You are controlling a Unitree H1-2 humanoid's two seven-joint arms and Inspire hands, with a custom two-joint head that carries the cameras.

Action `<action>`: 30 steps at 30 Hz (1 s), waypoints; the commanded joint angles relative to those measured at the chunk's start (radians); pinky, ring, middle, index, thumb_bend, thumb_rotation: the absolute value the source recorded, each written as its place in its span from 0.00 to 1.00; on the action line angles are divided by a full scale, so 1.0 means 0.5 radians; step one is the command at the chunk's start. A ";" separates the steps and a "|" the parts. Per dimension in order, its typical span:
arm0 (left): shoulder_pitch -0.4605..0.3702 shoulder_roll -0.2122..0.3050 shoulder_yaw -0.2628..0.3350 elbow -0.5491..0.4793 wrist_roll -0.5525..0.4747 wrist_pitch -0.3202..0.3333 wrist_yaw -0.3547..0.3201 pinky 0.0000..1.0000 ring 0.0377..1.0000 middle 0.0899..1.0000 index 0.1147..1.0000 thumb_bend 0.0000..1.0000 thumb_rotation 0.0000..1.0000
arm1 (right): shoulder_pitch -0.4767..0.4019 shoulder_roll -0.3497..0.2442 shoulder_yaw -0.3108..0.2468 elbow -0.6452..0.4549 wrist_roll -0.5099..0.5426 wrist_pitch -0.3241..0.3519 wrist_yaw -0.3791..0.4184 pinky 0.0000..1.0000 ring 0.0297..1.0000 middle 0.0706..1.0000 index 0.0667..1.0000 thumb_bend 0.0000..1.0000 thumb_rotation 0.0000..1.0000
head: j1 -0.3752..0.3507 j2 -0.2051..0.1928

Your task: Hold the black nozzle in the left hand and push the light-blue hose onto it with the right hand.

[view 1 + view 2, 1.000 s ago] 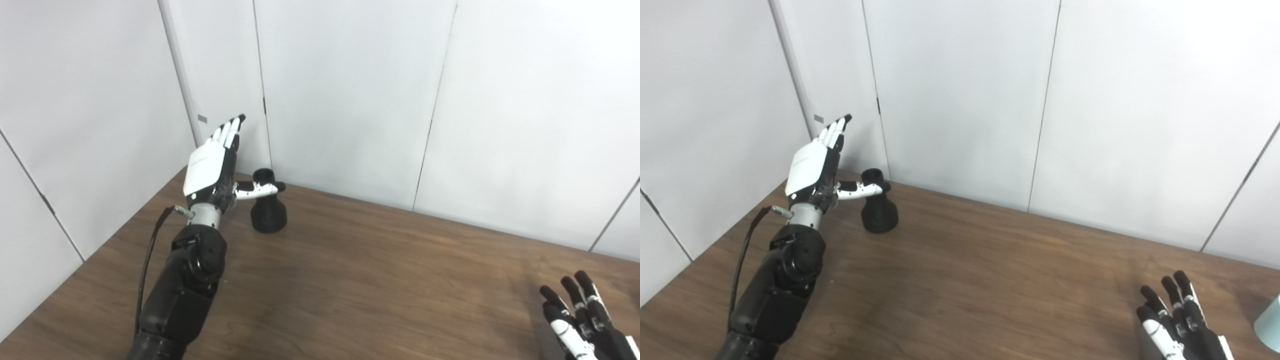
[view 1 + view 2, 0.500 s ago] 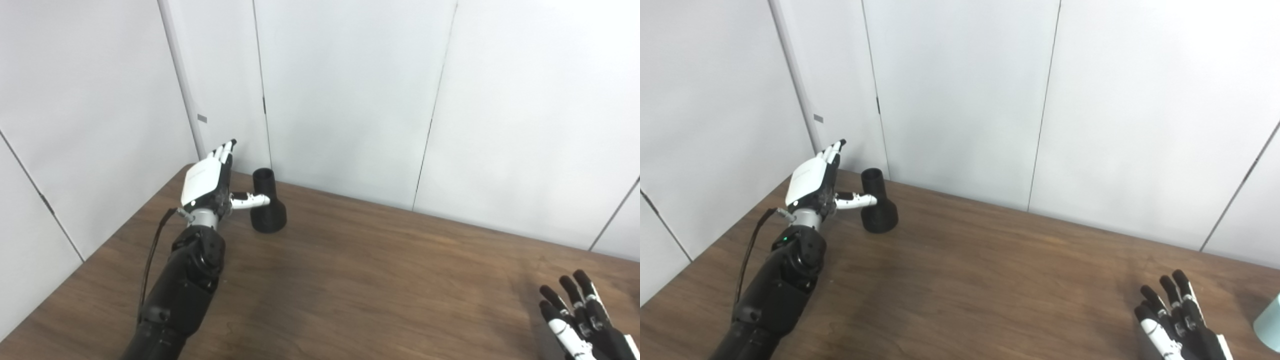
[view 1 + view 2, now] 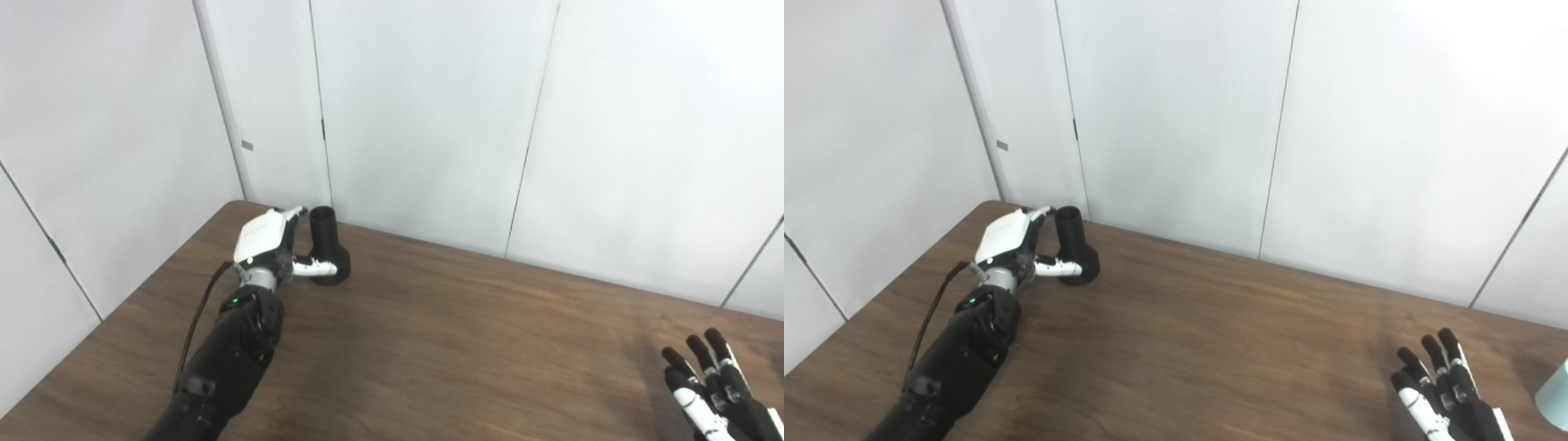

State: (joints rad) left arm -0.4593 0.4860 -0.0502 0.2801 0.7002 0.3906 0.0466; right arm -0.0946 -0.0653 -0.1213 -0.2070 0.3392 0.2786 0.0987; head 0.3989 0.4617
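Hose (image 3: 1557,392), barely a pale-blue edge at the near right beside the spread-fingered, empty right hand (image 3: 1445,392), looks light and bendy, while the stiff black nozzle (image 3: 327,254) stands far left, best gripped round its wide lower body by the open left hand (image 3: 266,239) alongside.

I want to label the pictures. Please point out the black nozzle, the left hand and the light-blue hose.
black nozzle (image 3: 323,228): left eye view, on its neck.
left hand (image 3: 262,236): left eye view, on its white back.
light-blue hose (image 3: 1557,393): right eye view, on its visible end.
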 commanded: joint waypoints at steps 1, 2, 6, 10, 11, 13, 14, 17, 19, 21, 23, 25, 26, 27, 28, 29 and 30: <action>-0.089 0.080 0.000 -0.014 0.004 -0.018 0.026 1.00 1.00 0.89 0.84 1.00 0.42 | -0.041 -0.002 -0.003 -0.068 -0.002 -0.034 -0.009 0.92 0.87 0.97 1.00 0.21 0.00 | -0.003 0.002; -0.085 0.078 -0.003 -0.003 -0.001 -0.023 0.028 1.00 1.00 0.89 0.84 1.00 0.42 | -0.042 0.001 -0.006 -0.063 0.000 -0.036 -0.010 0.91 0.86 0.96 1.00 0.21 0.00 | -0.004 0.003; -0.082 0.078 -0.016 0.039 -0.011 -0.036 0.032 1.00 1.00 0.88 0.83 1.00 0.42 | -0.043 0.011 -0.007 -0.070 0.005 -0.021 -0.020 0.90 0.83 0.93 0.98 0.24 0.00 | -0.013 0.008; -0.083 0.073 -0.026 0.101 -0.022 -0.043 0.046 1.00 1.00 0.89 0.83 0.99 0.40 | -0.042 0.014 -0.009 -0.071 0.021 -0.027 -0.014 0.86 0.82 0.93 0.97 0.25 0.00 | -0.016 0.012; -0.082 0.071 -0.027 0.109 -0.030 -0.044 0.044 1.00 1.00 0.90 0.83 0.99 0.39 | -0.042 0.015 -0.009 -0.073 0.016 -0.023 -0.019 0.86 0.82 0.93 0.97 0.25 0.00 | -0.018 0.013; -0.078 0.068 -0.030 0.128 -0.050 -0.058 0.049 1.00 1.00 0.90 0.83 0.98 0.38 | -0.040 0.017 -0.008 -0.085 0.011 -0.007 -0.030 0.83 0.82 0.93 0.96 0.26 0.00 | -0.022 0.018; -0.076 0.065 -0.032 0.139 -0.060 -0.068 0.053 1.00 1.00 0.90 0.83 0.98 0.38 | -0.038 0.018 -0.008 -0.091 0.010 0.002 -0.037 0.82 0.81 0.92 0.96 0.27 0.00 | -0.023 0.020; -0.073 0.054 -0.031 0.178 -0.097 -0.103 0.062 1.00 1.00 0.89 0.83 0.99 0.36 | -0.036 0.016 -0.008 -0.089 0.007 0.009 -0.045 0.81 0.82 0.92 0.95 0.28 0.00 | -0.026 0.031; -0.070 0.047 -0.029 0.184 -0.119 -0.110 0.061 1.00 1.00 0.89 0.83 1.00 0.37 | -0.032 0.016 -0.010 -0.095 0.013 0.022 -0.047 0.82 0.83 0.93 0.95 0.29 0.00 | -0.026 0.037; -0.069 0.015 0.008 0.201 -0.204 -0.137 0.064 1.00 1.00 0.88 0.82 1.00 0.36 | -0.026 0.011 0.000 -0.109 -0.011 0.024 -0.050 0.82 0.83 0.93 0.95 0.29 0.00 | -0.034 0.045; -0.068 -0.005 0.032 0.211 -0.263 -0.159 0.075 1.00 1.00 0.87 0.82 1.00 0.35 | -0.021 0.006 0.006 -0.120 -0.027 0.026 -0.048 0.80 0.83 0.92 0.94 0.29 0.00 | -0.040 0.051; -0.075 -0.022 0.034 0.243 -0.288 -0.184 0.113 1.00 0.99 0.86 0.80 1.00 0.33 | -0.019 0.006 0.003 -0.131 -0.025 0.039 -0.049 0.81 0.82 0.92 0.94 0.30 0.00 | -0.046 0.054; -0.079 -0.028 0.033 0.259 -0.300 -0.198 0.131 1.00 0.98 0.86 0.80 0.99 0.33 | -0.018 0.009 0.002 -0.138 -0.025 0.046 -0.054 0.81 0.82 0.91 0.94 0.30 0.00 | -0.048 0.056; -0.083 -0.036 0.033 0.277 -0.313 -0.207 0.148 0.99 0.98 0.85 0.80 0.99 0.32 | -0.018 0.013 0.001 -0.144 -0.027 0.051 -0.059 0.80 0.82 0.91 0.93 0.30 0.00 | -0.050 0.060; -0.087 -0.045 0.034 0.294 -0.328 -0.215 0.160 1.00 0.97 0.85 0.80 0.97 0.31 | -0.018 0.014 0.001 -0.145 -0.031 0.051 -0.062 0.79 0.81 0.90 0.92 0.31 0.00 | -0.051 0.062; -0.091 -0.054 0.035 0.311 -0.342 -0.225 0.174 1.00 0.97 0.84 0.79 0.97 0.30 | -0.017 0.013 0.001 -0.144 -0.034 0.047 -0.062 0.78 0.81 0.90 0.91 0.30 0.00 | -0.052 0.065; -0.094 -0.065 0.038 0.328 -0.354 -0.240 0.191 1.00 0.97 0.83 0.79 0.96 0.29 | -0.016 0.012 0.002 -0.146 -0.037 0.048 -0.063 0.78 0.81 0.89 0.90 0.30 0.00 | -0.053 0.069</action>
State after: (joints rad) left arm -0.4663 0.4506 -0.0338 0.4426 0.5341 0.2938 0.1274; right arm -0.0862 -0.0550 -0.1178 -0.2388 0.3203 0.3130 0.0694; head 0.3728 0.4939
